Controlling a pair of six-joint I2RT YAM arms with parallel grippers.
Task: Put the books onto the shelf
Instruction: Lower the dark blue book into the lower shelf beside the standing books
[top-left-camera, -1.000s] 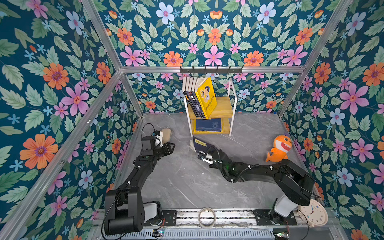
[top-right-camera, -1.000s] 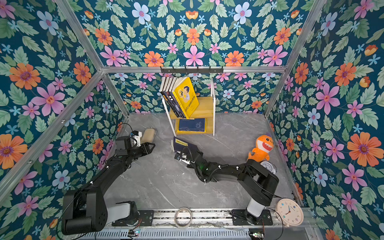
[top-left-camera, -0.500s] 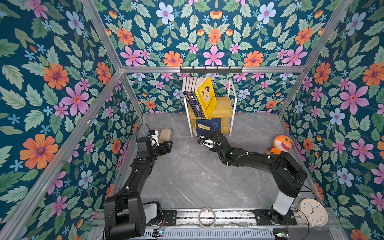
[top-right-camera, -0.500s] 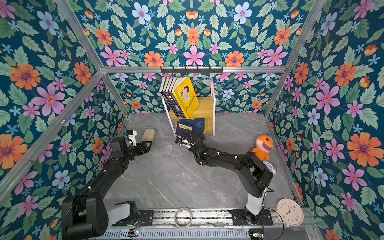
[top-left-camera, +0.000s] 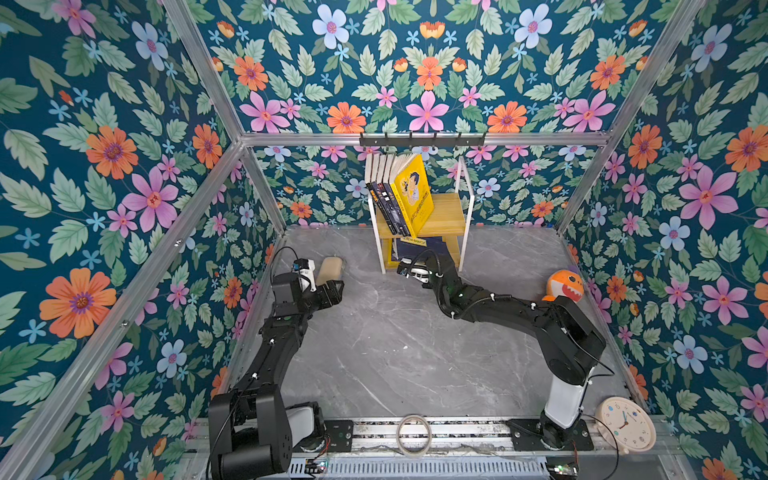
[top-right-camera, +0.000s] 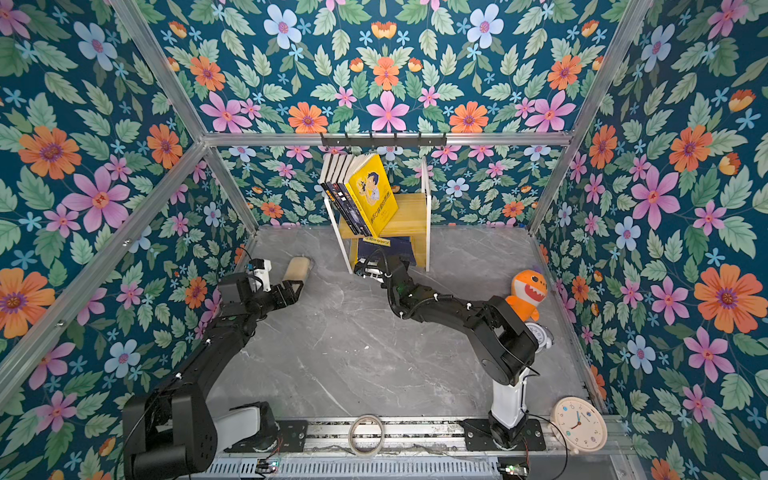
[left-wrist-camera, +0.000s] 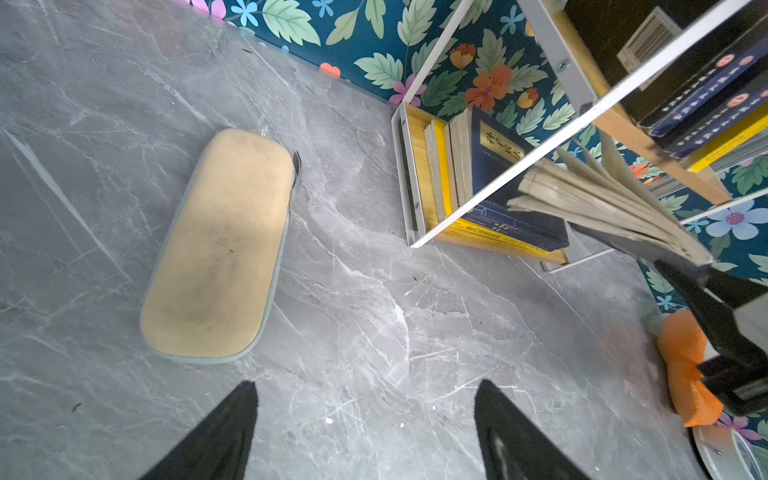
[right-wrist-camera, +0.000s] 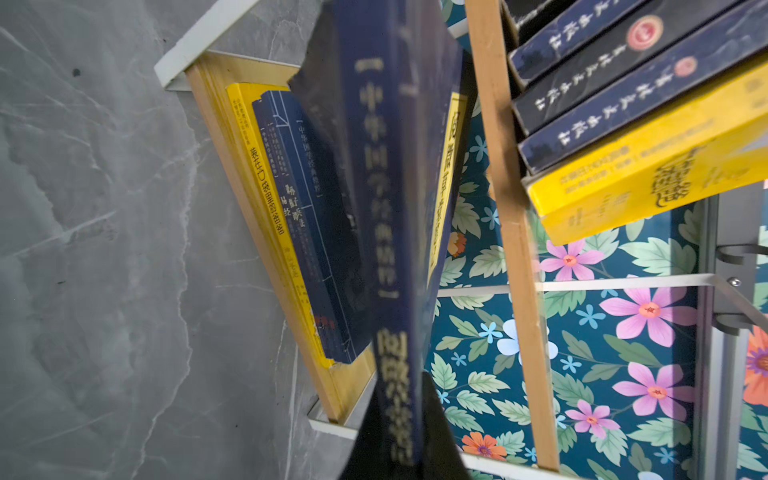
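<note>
We find the right end effector clamped shut on one end of a navy book. It holds the book roughly flat at the mouth of the shelf's lower tier, just above centre in both top views. We judge it is kept roughly level so it can slide in on top of the books already lying flat in a stack on that tier. On the upper tier, a row of leaning books rests against the frame, with bare board beside it.

The left end effector hangs wide open and empty over the table, left of centre. It is close to a beige pouch and well clear of the insertion.

Compared with a second ago, the right arm has carried its book from the table in front of the shelf up to the tier opening. The left fingers have spread wider while barely shifting place.
</note>
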